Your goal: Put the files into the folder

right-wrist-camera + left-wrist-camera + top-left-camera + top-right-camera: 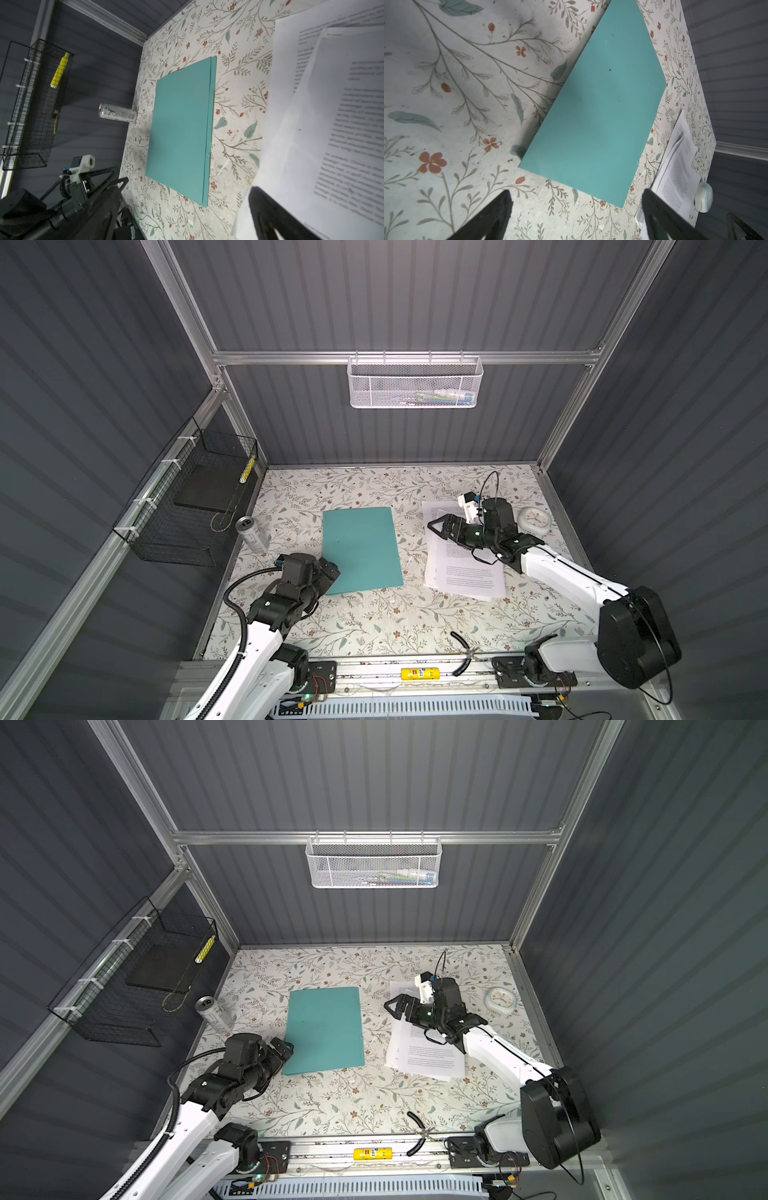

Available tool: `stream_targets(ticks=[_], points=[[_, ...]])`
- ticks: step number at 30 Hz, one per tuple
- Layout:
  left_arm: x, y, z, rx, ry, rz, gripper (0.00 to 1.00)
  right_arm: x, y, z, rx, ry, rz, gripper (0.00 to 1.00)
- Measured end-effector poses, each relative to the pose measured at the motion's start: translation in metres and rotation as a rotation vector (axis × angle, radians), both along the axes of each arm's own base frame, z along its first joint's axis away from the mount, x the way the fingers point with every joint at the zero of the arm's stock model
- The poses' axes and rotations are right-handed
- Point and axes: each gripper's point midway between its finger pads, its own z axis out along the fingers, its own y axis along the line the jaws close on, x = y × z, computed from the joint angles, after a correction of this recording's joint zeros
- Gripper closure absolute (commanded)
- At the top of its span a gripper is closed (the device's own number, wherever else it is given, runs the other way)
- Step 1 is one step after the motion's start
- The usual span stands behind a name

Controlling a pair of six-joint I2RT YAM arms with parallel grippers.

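Our left pincer (pixel 577 190) is wide open with nothing in it. It hangs by the near left corner of the folder (pixel 361 549). Our right pincer (pixel 439 526) is wide open too and holds nothing. It hangs low over the files (pixel 465 572), at their edge closest to the folder. We cannot tell if it touches the paper.

The teal folder lies flat and shut on the flowery tabletop (pixel 374 622). The files are not in it. They sit in a loose, messy pile just right of the folder, with a strip of bare tabletop between.

Left of the folder stands a tall can (pixel 251 533). Past the can, a black wire basket (pixel 166 539) hangs on the side wall. In it we see a flat black slab (pixel 203 489), a yellow stick-like thing (pixel 248 470) leaning in a corner, and a thin loop of cord (pixel 220 522).

High on the back wall, beyond the folder, hangs a white mesh basket (pixel 374 389). A few small coloured things lie in it, too blurry for us to name.

Far right of the folder, past the files, lies a small white clock (pixel 535 520).
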Motion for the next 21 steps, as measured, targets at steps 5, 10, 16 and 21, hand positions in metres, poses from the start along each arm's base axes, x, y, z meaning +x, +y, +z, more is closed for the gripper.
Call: stream_targets(ticks=[5,10,16,21], points=[[-0.01,-0.007,-0.019,-0.061,0.036,-0.007,0.03,0.01,0.013,-0.004,0.025,0.025,0.012,0.05],[-0.007,-0.016,-0.016,-0.094,0.021,-0.037,0.05,0.018,0.027,-0.018,0.056,0.078,0.044,0.08],[0.002,-0.023,-0.016,-0.138,-0.028,-0.044,0.1,0.014,0.043,-0.041,0.103,0.167,0.102,0.14],[0.007,-0.029,-0.027,-0.135,0.007,-0.057,0.12,0.015,0.056,-0.042,0.126,0.183,0.144,0.16]])
